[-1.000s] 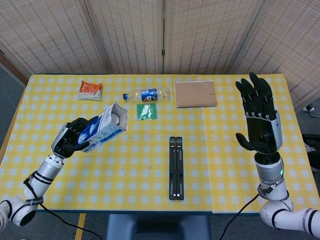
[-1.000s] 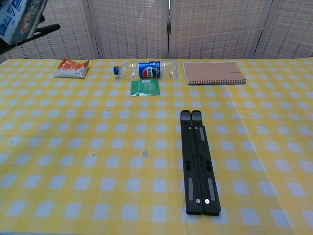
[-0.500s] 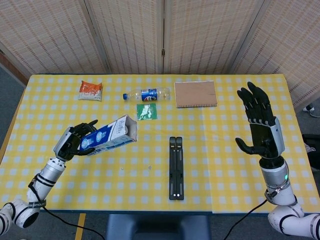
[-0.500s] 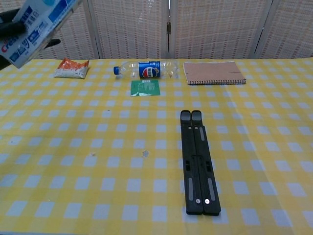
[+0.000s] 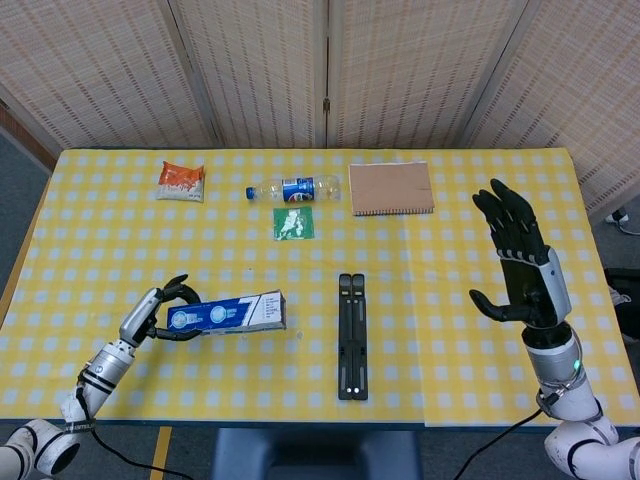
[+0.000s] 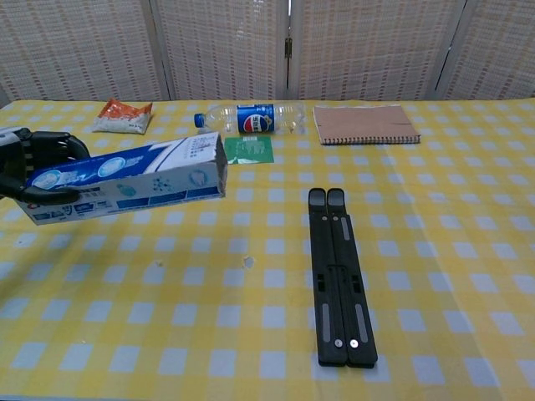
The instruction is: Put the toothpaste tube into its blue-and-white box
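My left hand (image 5: pixel 158 312) grips the left end of the blue-and-white toothpaste box (image 5: pixel 228 312), which lies about level just over the table, its end pointing right. In the chest view the same left hand (image 6: pixel 32 157) holds the box (image 6: pixel 129 180) at the left edge. I cannot see the tube; whether it is inside the box is hidden. My right hand (image 5: pixel 520 262) stands upright over the table's right side, fingers spread, holding nothing. It does not show in the chest view.
A black folded stand (image 5: pixel 351 335) lies lengthwise at mid-table. At the back are a plastic bottle (image 5: pixel 295 188), a green packet (image 5: pixel 294 223), a brown notebook (image 5: pixel 391 187) and an orange snack bag (image 5: pixel 181 180). The yellow checked tablecloth (image 5: pixel 440 330) covers the table.
My left hand has lowered the box from a raised tilt to nearly flat near the table's front left. The right hand has sunk a little, still spread.
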Robot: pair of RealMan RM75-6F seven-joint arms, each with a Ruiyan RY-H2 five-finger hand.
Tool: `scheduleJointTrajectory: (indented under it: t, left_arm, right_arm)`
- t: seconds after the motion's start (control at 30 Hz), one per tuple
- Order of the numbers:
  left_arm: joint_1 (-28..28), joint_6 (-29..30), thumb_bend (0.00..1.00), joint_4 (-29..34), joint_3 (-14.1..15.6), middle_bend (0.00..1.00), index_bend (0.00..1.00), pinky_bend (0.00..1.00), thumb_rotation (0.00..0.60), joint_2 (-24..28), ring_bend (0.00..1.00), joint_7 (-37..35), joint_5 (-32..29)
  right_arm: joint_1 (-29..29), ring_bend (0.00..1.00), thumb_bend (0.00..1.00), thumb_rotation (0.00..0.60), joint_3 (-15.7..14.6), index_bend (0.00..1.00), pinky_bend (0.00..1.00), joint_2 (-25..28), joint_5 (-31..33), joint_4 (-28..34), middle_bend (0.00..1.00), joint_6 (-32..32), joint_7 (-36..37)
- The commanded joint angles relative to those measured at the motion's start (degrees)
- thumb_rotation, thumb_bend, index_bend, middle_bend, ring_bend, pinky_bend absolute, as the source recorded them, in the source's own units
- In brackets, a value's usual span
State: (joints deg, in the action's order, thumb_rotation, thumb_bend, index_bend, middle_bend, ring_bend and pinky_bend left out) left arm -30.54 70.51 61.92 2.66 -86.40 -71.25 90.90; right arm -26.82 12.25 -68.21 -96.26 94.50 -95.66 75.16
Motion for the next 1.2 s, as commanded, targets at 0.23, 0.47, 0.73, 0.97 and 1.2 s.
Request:
scheduleJointTrajectory:
  t: [0.23, 0.47, 0.73, 0.97, 1.2]
  left_arm:
    - [0.66, -1.43, 0.21, -10.38, 1.54, 0.61, 0.52, 0.08, 0.600, -7.09, 0.48, 2.62, 1.43]
    - [-0.42, -3.91, 0.21, -19.08, 2.39, 0.61, 0.50, 0.05, 0.600, -11.58, 0.44, 7.34, 2.45]
    - [-0.74, -2.92, 0.19, -22.04, 2.23, 0.19, 0.26, 0.00, 0.600, -11.46, 0.02, 14.47, 2.91]
    - [0.55, 2.31, 0.17, -11.87, 0.79, 0.10, 0.21, 0.00, 0.600, -2.44, 0.00, 27.98, 2.55]
    - [7.21, 8.78, 0.17, 10.74, -0.33, 0.10, 0.21, 0.00, 0.600, 13.04, 0.00, 52.91, -1.83]
  right_arm:
    - [0.83, 0.02, 0.34, 0.600, -1.41, 0.00, 0.00, 0.29, -0.41, -0.50, 0.00, 0.76, -1.83]
    - [1.26, 0.02, 0.34, 0.600, -2.74, 0.00, 0.00, 0.14, -0.35, -1.77, 0.00, 2.47, -5.84]
    - [1.38, 0.02, 0.34, 0.600, -4.03, 0.00, 0.00, 1.53, 1.94, -2.68, 0.00, 7.09, -10.52]
    - [3.40, 0.04, 0.34, 0.600, -5.70, 0.00, 0.00, 7.38, 6.81, -2.04, 0.00, 12.98, -31.05]
    - [10.77, 0.05, 0.34, 0.600, -6.33, 0.00, 0.00, 9.68, 16.05, 0.56, 0.00, 7.46, -68.23]
